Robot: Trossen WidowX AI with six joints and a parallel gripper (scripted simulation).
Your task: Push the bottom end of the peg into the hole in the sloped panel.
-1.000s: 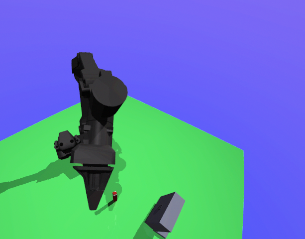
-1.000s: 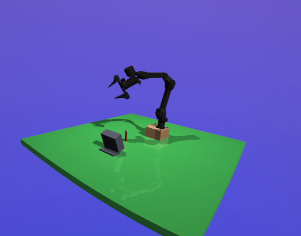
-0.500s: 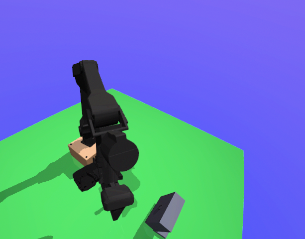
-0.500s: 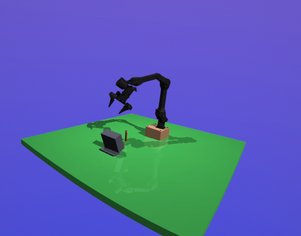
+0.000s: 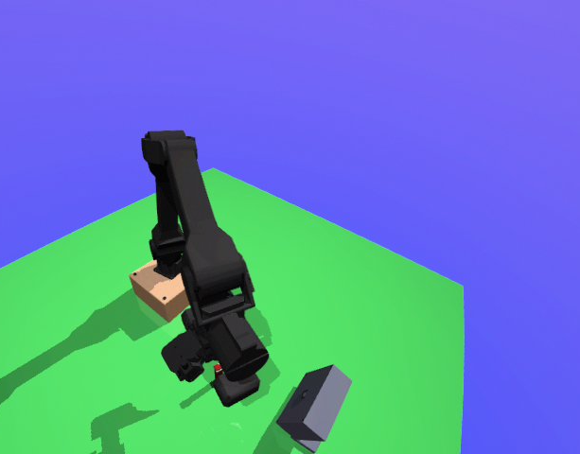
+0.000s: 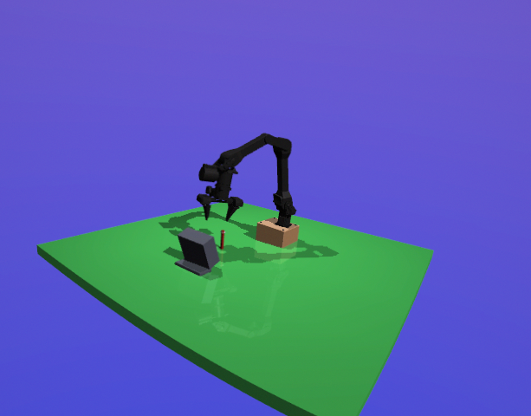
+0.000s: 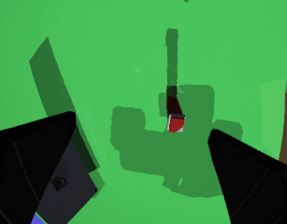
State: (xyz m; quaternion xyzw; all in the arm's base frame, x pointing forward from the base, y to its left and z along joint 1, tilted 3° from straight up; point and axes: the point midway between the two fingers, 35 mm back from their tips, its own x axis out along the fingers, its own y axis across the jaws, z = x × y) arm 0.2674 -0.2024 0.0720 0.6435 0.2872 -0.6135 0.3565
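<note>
A small red peg stands upright on the green table. The grey sloped panel sits beside it, and its dark hole shows in the sloped face. My gripper is open wide and empty. It points down and hangs above the peg, a little clear of its top. In the wrist view the peg lies between the two fingers, nearer the right one. In the top view the arm hides most of the peg.
The arm's tan wooden base block stands behind the peg. The panel rests on a thin grey foot. The table's edges are far from the gripper on all sides.
</note>
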